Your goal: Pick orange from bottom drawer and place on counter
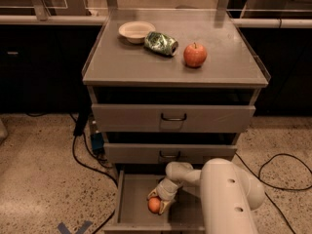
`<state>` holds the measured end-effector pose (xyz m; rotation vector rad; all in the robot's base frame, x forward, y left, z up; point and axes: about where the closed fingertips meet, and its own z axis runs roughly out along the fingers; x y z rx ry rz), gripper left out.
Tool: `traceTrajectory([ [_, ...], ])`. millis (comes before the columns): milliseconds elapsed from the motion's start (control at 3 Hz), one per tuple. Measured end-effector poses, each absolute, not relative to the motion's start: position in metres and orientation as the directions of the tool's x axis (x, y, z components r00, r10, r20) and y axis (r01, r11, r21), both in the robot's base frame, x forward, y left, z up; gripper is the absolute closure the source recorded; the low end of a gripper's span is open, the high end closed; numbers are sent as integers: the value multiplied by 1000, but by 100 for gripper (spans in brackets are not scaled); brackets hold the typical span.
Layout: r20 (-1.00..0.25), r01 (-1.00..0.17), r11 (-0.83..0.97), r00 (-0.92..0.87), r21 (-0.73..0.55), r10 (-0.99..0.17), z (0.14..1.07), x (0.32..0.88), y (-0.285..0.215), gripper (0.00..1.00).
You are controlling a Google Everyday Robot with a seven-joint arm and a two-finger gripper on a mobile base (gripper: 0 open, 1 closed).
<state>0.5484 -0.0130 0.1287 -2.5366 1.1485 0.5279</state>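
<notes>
orange [154, 204] in bottom drawer [130, 199], at end effector [157, 203]

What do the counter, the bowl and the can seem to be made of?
Counter: probably painted metal, matte grey with a thin raised rim. Bowl: pale and dull, perhaps paper or plastic. Can: likely thin metal, glossy green surface, lying sideways. The gripper is in the bottom drawer at the orange.

On the counter [122, 67] sit 3 things: a bowl [136, 31] back left, a can [161, 43] just right of it, an apple [195, 55] further right and nearer the front. Under the 2 upper drawers [173, 117], the bottom drawer [131, 199] stands out; in it lies the orange [154, 204] — the gripper [159, 202] is right at it.
</notes>
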Motion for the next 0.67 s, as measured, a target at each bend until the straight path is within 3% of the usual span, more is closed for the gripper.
traceTrajectory([
  [667, -448, -765, -632, 611, -123, -652, 129, 548, -13, 100],
])
